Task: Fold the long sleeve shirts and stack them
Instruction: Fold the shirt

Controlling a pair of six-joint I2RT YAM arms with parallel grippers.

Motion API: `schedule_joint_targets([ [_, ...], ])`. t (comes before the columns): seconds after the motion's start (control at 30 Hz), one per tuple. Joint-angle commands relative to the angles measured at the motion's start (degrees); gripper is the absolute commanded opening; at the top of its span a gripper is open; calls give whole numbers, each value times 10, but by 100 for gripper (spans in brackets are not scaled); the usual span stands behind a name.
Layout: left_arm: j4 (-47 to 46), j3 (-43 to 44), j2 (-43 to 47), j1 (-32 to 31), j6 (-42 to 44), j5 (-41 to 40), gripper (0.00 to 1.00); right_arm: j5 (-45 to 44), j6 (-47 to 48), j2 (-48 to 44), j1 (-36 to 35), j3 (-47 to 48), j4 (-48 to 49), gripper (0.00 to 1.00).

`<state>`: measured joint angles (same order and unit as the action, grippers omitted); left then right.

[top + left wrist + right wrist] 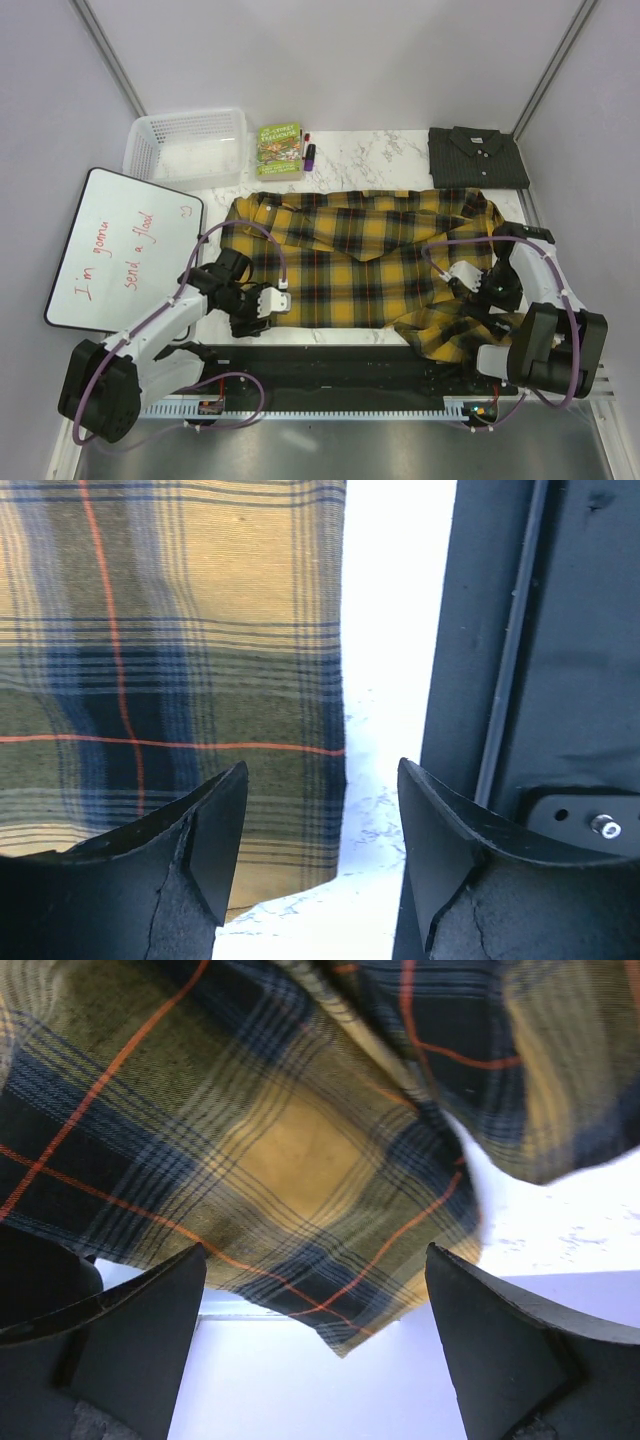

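Two wide-spread, empty grippers over plaid shirt edges

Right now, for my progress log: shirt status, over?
Left gripper open at plaid shirt near edge. Right gripper open over its bunched sleeve. Plaid spread out, unfolded; grey shirt folded, far right. No obstruction seen.

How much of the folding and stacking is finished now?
Done: the grey shirt lies folded at the back right. In hand: the plaid shirt is spread out unfolded; the left fingers and right fingers hover open at its near edge, holding nothing. Left: fold it, then stack both.
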<state>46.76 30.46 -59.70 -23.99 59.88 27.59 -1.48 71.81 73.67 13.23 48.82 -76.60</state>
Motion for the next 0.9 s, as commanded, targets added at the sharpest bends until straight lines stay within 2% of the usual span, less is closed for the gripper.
schedule_joint_targets([
  [0.0,-38,0,-8,-4,-4,-4,70,-12,7,30,0,-8,-69,98],
  [0.17,-50,5,-22,-4,-16,-6,71,13,-8,78,0,-11,-36,95],
  [0.2,-50,5,-28,-4,-17,-6,71,13,-11,82,0,-10,-29,91],
  [0.23,-51,5,-30,-4,-19,-7,71,13,-23,90,0,-10,-20,82],
  [0.3,-55,4,-31,-4,-23,-7,71,8,-31,91,0,-13,8,77],
  [0.4,-57,1,-27,-4,-24,-8,71,2,-47,66,0,-18,48,56],
  [0.47,-57,1,-24,-4,-25,-9,71,5,-56,46,0,-14,60,35],
  [0.5,-56,0,-23,-4,-26,-10,71,7,-60,40,0,-11,60,23],
  [0.53,-56,-1,-20,-4,-26,-12,71,9,-63,27,0,-2,60,0],
  [0.73,-56,-6,-9,-4,-27,-21,71,60,-69,-20,3,88,13,0],
  [0.87,-57,-6,-9,-4,-30,-18,71,82,-55,-9,3,136,-35,0],
])
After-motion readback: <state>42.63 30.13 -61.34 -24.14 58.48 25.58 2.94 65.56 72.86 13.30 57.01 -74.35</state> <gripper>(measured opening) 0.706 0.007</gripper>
